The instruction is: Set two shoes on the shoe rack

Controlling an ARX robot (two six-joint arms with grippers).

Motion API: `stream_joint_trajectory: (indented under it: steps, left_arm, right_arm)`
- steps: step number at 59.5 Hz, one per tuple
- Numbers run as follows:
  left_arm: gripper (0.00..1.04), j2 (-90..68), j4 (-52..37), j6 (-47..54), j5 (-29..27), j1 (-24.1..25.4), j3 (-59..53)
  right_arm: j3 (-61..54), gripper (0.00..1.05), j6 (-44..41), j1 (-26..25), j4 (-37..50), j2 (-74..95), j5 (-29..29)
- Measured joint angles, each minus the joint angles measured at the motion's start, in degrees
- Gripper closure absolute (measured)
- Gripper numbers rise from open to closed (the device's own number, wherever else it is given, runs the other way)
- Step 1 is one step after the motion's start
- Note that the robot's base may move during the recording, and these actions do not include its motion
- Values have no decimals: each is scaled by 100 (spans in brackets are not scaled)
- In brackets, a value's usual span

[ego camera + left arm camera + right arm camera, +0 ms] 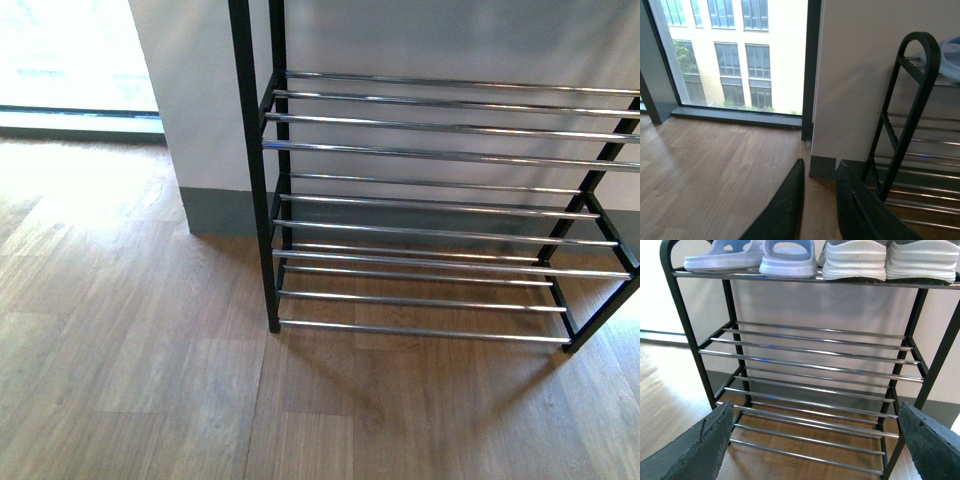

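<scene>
Up on the top shelf of the shoe rack (805, 365), toward its right end, the two shoes (890, 260) already sit side by side, white soles facing out over the front rod, grey knit uppers only just visible above. Beside them, toward the shelf's left end, rests a pair of pale blue slides (755, 257). From where things lie, I'd say the job looks finished, or as good as: both sneakers are on the rack and nothing is left on the wooden floor (130, 350) in front of it. The lower shelves show only bare chrome rods. The right tool (815, 440) hangs in front of the rack with its fingers spread wide apart, holding nothing. The left tool (819, 200) points toward the rack's left post and the window (735, 55) beyond, its fingers parted with a narrow gap between them, also with nothing in its grip. As for brands or writing, I can make out none on the soles, the slides or the rack
</scene>
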State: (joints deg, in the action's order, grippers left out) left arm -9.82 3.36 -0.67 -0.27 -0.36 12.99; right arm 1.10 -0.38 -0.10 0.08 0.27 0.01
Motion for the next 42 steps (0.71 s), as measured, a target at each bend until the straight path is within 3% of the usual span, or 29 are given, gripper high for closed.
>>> stream_joint_trajectory:
  steps: [3,5,42]
  left_arm:
    - [101,87,-44,2,13,2,-149]
    - [104,122,-66,-2,15,7,-205]
    - [104,713,-273,17,13,9,-997]
  right_arm:
    - [0,9,0,0,0,0,0]
    - [0,9,0,0,0,0,0]
    - [0,9,0,0,0,0,0]
